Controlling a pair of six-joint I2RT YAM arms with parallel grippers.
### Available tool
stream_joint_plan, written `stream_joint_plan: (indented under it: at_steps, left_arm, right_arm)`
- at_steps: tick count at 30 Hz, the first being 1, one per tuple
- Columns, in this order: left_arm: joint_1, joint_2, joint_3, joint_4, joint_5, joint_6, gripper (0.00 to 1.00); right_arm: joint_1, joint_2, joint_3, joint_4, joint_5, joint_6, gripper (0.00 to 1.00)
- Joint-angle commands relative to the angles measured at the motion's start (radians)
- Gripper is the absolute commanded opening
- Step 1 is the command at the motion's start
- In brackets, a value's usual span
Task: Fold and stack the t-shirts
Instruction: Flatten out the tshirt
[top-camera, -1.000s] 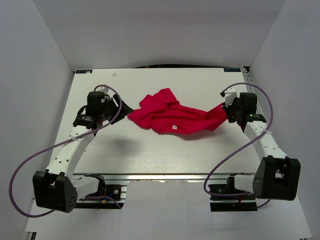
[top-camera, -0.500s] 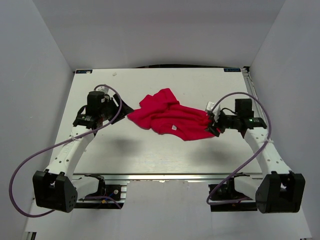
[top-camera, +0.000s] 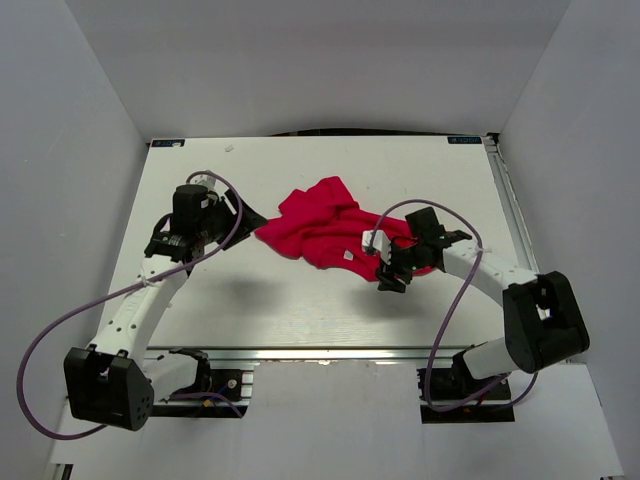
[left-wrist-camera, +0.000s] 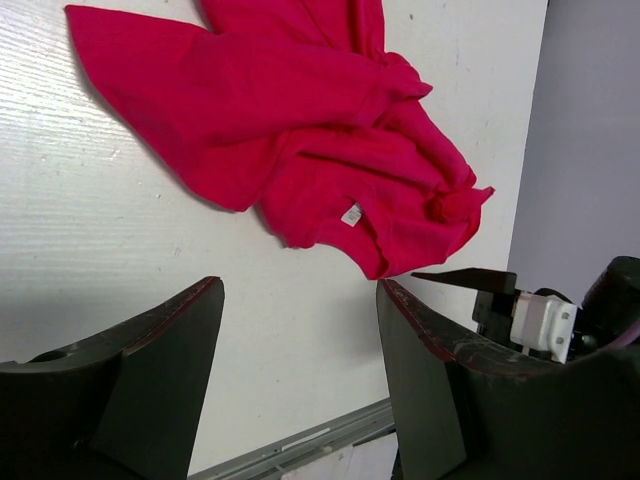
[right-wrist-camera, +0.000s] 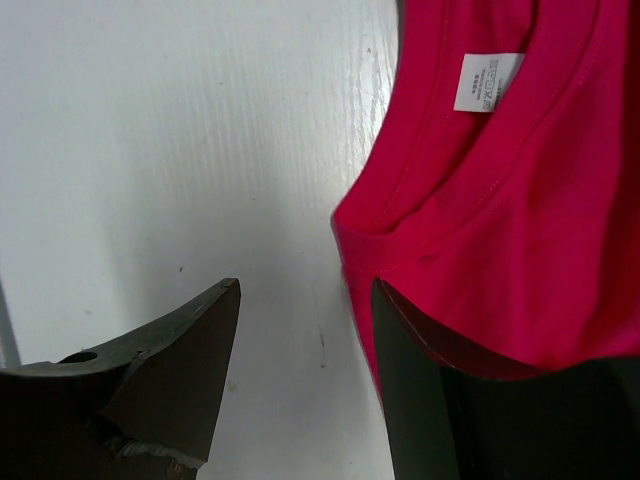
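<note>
The crumpled red t-shirt (top-camera: 325, 230) lies on the desk (top-camera: 300, 310). The left gripper (top-camera: 254, 219) is released beside it, and the right gripper (top-camera: 381, 263) is released too, touching its edge.

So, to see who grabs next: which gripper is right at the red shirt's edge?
The right gripper, jaws open at the t-shirt's edge near its white label. The left gripper, also open, sits off the cloth.

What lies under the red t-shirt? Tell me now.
Only the white table shows around the crumpled t-shirt, which lies directly on it. The bunched folds hide the surface beneath, so anything under the cloth cannot be seen.
</note>
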Motion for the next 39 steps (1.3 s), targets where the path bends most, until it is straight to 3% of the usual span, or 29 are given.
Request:
stream_joint_plan:
  at_steps: [1,10,24,39]
  left_arm:
    - [0.004,-0.037,-0.012,0.014,0.019,-0.008,0.73]
    - [0.004,-0.03,-0.011,0.014,0.021,-0.003,0.73]
    - [0.004,-0.01,-0.001,0.018,0.025,0.001,0.73]
    - [0.004,-0.016,-0.012,0.026,0.029,-0.002,0.73]
  right_arm:
    - [0.028,0.013,0.019,0.081,0.083,0.027,0.62]
    - [0.048,0.072,-0.001,0.142,0.193,0.028,0.6]
    - [0.049,0.091,-0.022,0.176,0.232,0.005,0.57]
    - [-0.077,-0.029,-0.076,0.038,0.276,-0.275,0.56]
